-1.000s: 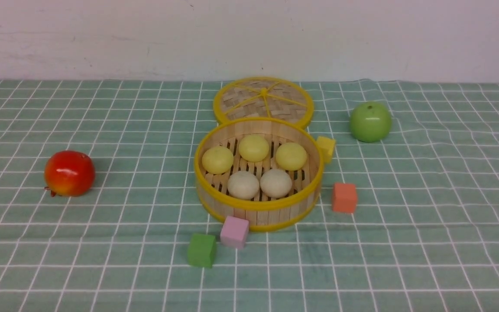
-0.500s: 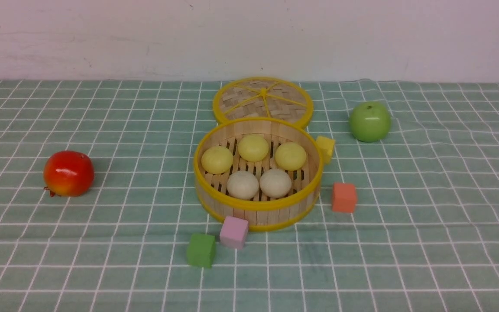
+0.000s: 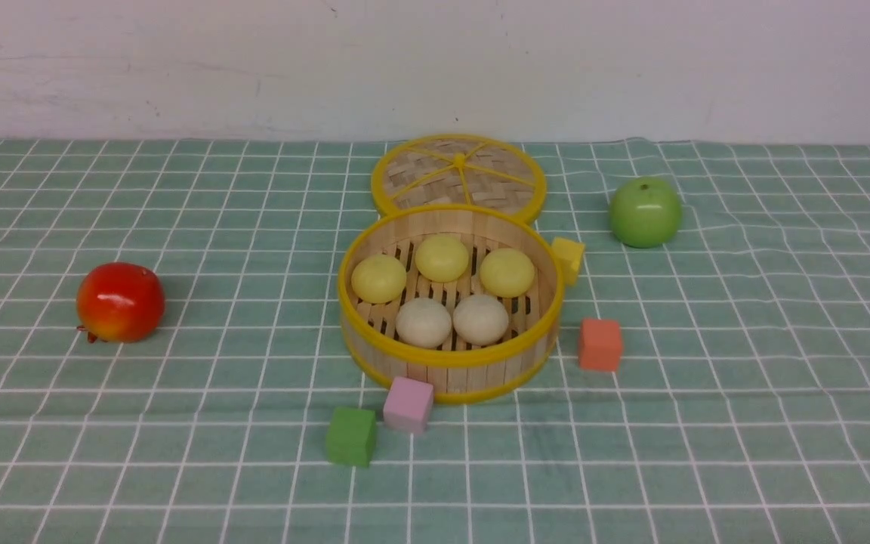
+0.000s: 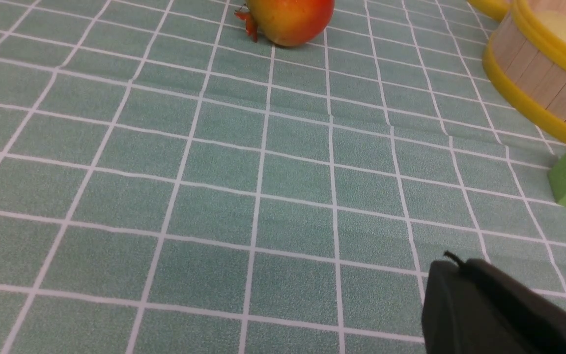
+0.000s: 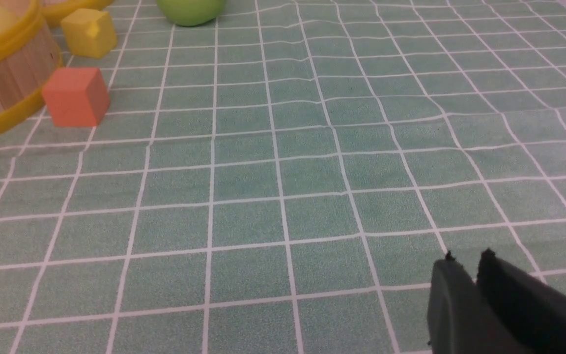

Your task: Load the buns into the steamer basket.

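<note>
The steamer basket (image 3: 450, 361) stands at the table's middle. Inside it lie five buns: three pale yellow ones (image 3: 379, 278) (image 3: 442, 258) (image 3: 507, 272) at the back and two beige-white ones (image 3: 424, 323) (image 3: 481, 319) at the front. Neither gripper shows in the front view. My left gripper (image 4: 455, 265) is shut and empty, low over the cloth, near-left of the basket (image 4: 533, 78). My right gripper (image 5: 466, 260) is shut and empty, low over the cloth, near-right of the basket (image 5: 3, 73).
The flat woven lid (image 3: 459, 175) lies behind the basket. A red pomegranate (image 3: 120, 301) sits at the left, a green apple (image 3: 645, 212) at the back right. Yellow (image 3: 569, 258), orange (image 3: 600, 344), pink (image 3: 408, 404) and green (image 3: 351, 436) cubes ring the basket.
</note>
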Motion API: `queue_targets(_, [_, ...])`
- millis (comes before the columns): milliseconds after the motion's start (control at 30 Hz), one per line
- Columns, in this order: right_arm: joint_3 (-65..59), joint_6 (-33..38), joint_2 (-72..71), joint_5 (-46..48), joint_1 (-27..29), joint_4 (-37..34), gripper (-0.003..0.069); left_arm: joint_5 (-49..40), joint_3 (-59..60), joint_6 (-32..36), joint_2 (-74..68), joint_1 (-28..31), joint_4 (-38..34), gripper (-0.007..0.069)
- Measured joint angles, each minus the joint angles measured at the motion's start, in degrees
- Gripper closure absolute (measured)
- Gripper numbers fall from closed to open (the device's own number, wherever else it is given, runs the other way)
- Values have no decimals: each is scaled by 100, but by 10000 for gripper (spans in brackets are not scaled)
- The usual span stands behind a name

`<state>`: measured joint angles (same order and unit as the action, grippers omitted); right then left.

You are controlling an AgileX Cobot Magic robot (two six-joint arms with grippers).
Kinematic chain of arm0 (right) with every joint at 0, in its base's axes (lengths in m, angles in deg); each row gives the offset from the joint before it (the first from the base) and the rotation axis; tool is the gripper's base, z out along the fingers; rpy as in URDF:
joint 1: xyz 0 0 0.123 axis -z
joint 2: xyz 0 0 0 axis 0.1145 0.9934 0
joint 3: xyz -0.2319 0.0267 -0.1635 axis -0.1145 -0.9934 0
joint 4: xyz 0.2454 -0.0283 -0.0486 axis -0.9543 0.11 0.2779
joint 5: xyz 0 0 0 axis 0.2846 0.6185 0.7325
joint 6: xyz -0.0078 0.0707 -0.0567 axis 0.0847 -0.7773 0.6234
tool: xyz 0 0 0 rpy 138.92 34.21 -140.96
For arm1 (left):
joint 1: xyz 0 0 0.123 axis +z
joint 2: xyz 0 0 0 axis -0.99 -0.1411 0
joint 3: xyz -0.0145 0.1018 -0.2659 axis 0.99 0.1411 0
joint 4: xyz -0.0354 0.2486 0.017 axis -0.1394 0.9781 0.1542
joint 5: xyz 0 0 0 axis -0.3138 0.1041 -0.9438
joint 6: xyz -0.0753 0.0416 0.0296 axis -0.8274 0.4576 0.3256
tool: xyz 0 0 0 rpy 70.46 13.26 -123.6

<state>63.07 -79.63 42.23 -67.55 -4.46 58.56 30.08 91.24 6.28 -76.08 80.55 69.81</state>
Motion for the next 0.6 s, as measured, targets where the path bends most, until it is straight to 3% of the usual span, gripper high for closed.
queue_targets(600, [0,0,0,0,0,0,566,0,0,-4,0,0,0,637])
